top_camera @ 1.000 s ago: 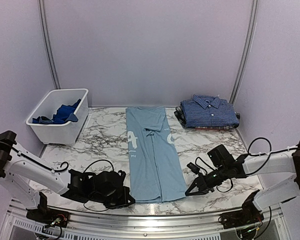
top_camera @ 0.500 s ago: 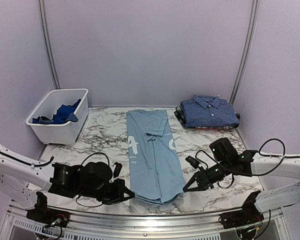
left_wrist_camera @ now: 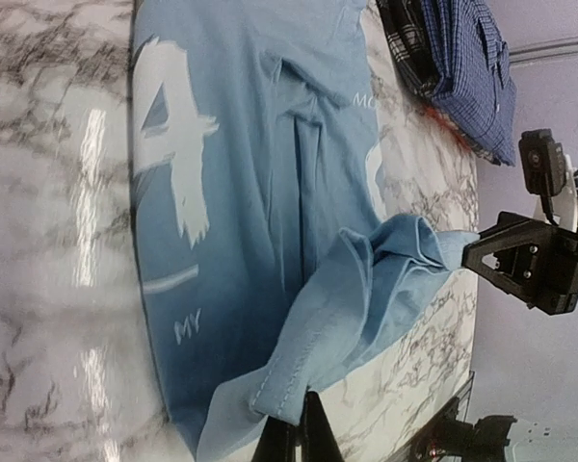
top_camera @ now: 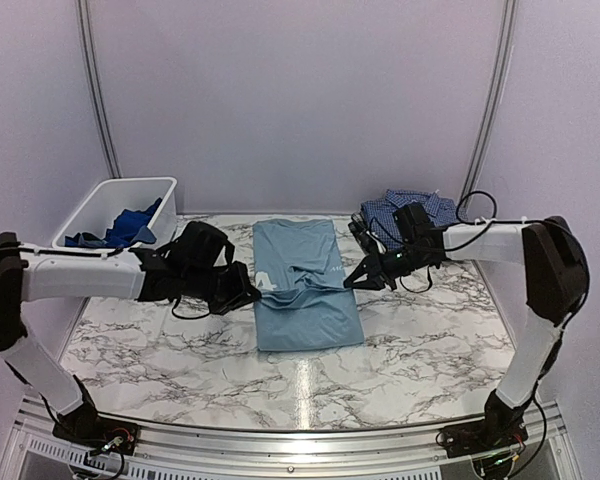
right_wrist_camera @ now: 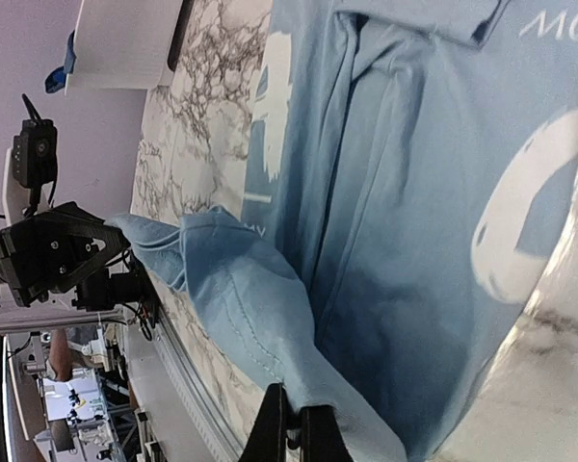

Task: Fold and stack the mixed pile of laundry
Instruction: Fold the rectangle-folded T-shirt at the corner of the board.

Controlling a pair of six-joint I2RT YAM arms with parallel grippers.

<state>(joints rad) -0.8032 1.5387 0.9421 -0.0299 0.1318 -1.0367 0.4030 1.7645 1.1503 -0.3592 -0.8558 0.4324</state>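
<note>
T-shirt [top_camera: 310,305] print part-covered, plaid piece [left_wrist_camera: 409,48] — barely visible

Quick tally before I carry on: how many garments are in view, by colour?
Light blue T-shirt: 1
Navy check shirt: 1
Black-and-white plaid piece: 1
Royal blue garment, in the bin: 1 that I can make out
Total: 4
</note>
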